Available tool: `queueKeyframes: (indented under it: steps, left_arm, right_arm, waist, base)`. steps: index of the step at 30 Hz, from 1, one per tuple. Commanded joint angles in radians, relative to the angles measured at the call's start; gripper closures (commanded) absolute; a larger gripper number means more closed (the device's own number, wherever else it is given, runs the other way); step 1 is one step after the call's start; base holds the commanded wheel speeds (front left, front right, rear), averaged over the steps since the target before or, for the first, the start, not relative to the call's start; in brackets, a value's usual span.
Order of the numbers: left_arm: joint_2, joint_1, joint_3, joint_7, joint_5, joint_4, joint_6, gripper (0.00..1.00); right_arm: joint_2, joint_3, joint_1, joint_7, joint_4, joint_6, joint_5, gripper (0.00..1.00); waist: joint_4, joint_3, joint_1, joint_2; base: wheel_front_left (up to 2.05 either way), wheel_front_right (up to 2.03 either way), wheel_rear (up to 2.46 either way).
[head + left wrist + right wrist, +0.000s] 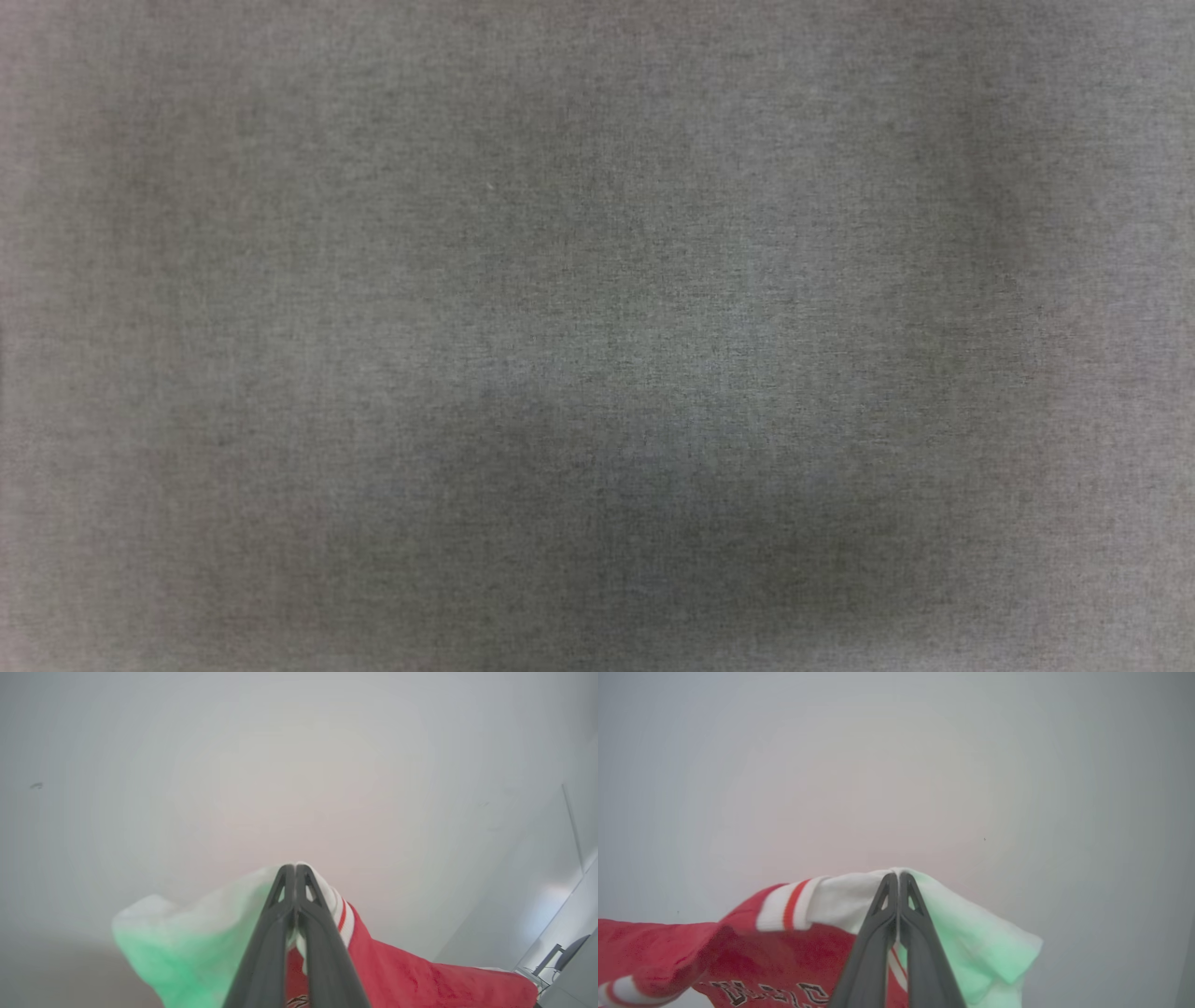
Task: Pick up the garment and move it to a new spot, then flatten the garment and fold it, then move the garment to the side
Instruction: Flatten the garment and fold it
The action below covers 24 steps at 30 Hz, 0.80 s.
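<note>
"Looking at the left gripper [295, 865], what is it doing?"

"Its two dark fingers are squeezed tight together. They pinch a white sleeve of the garment [411, 975], right by the red and white stripes."

"And the right gripper [895, 873]?"

"Same thing. It is pressed tight on the other white sleeve."

"So where is the shirt?"

"It hangs up in the air between the two grippers. The red middle sags from the left one over to the right one, with a pale wall behind it. I can see black and white letters [770, 994] on the red part, but I cannot read them."

"What is down below?"

"The head view shows a grey cloth [597, 280] with a soft shadow near the robot."
</note>
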State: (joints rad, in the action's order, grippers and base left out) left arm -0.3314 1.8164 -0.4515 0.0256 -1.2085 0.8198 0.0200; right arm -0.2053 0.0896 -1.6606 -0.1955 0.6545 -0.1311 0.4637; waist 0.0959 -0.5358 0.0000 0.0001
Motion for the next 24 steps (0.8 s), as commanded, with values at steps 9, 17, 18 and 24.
queueKeyframes:
  steps: [9, 17, 18, 24]
  left_arm:
    - [0.023, -0.198, -0.036, -0.087, -0.068, 0.147, 0.107, 1.00]
    - [-0.046, -0.586, -0.078, -0.203, -0.170, -0.065, 0.111, 1.00]
    - [-0.062, -0.646, -0.095, -0.219, -0.173, -0.103, 0.111, 1.00]
    - [-0.167, -0.964, -0.167, -0.271, -0.193, -0.327, 0.112, 1.00]
  right_arm:
    - [-0.055, -0.216, 0.188, 0.017, 0.059, 0.001, 0.078, 1.00]
    - [-0.196, -0.334, 0.621, -0.122, -0.213, 0.001, 0.293, 1.00]
    - [-0.225, -0.342, 0.688, -0.146, -0.266, 0.001, 0.314, 1.00]
    - [-0.321, -0.304, 1.078, -0.291, -0.541, 0.000, 0.418, 1.00]
  waist:
    - [-0.013, 0.065, 0.0000, -0.0001]
    - [-0.020, 0.116, 0.0000, -0.0001]
    - [-0.022, 0.126, 0.0000, -0.0001]
    - [-0.022, 0.195, 0.0000, -0.0001]
  base:
    - [0.00, 0.00, 0.00]
    - [0.00, 0.00, 0.00]
    - [0.00, 0.00, 0.00]
    - [0.00, 0.00, 0.00]
